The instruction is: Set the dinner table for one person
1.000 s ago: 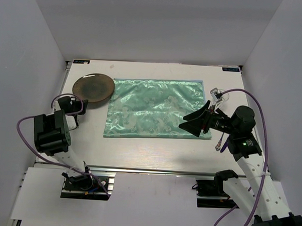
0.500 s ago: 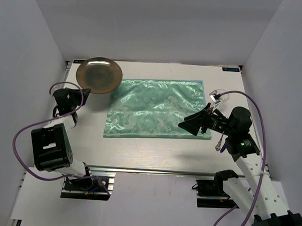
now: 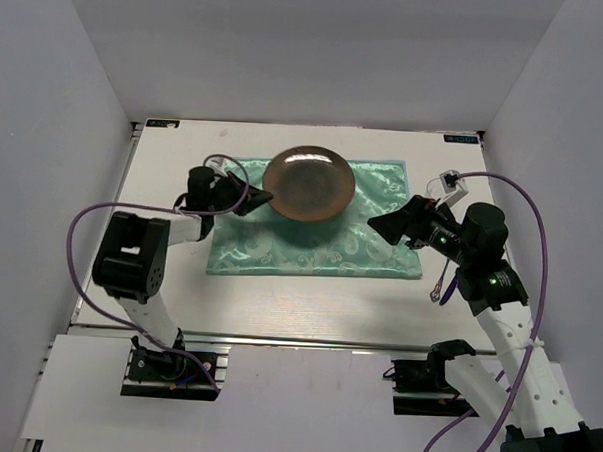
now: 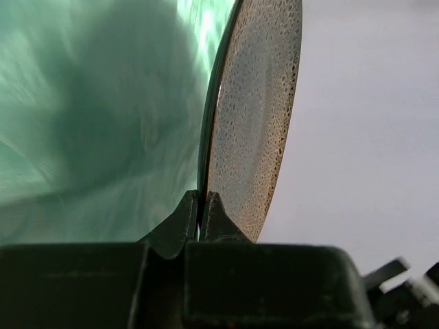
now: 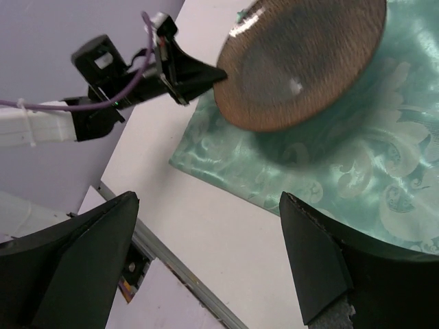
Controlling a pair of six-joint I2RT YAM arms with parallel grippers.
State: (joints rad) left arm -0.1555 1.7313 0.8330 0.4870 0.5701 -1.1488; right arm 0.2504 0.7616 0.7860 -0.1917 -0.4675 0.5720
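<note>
A round brown plate (image 3: 308,182) is held by its left rim in my left gripper (image 3: 255,196). It hangs above the far middle of the mint-green mat (image 3: 281,247), which lies on the white dinner table (image 3: 278,297). In the left wrist view the jaws (image 4: 202,199) are shut on the plate's edge (image 4: 254,116), with the mat (image 4: 82,103) below. The right wrist view shows the plate (image 5: 302,62), the left gripper (image 5: 206,75) and the mat (image 5: 357,157). My right gripper (image 3: 392,216) is open and empty over the mat's right edge (image 5: 209,199).
A thin metal utensil (image 3: 437,287) lies on the table right of the mat, by the right arm. A metal rail (image 3: 296,341) runs along the near edge. Grey walls close in the left, right and far sides.
My left gripper has carried the plate from the table's far left corner rightward to above the mat. My right gripper has shifted slightly to the right and stays open.
</note>
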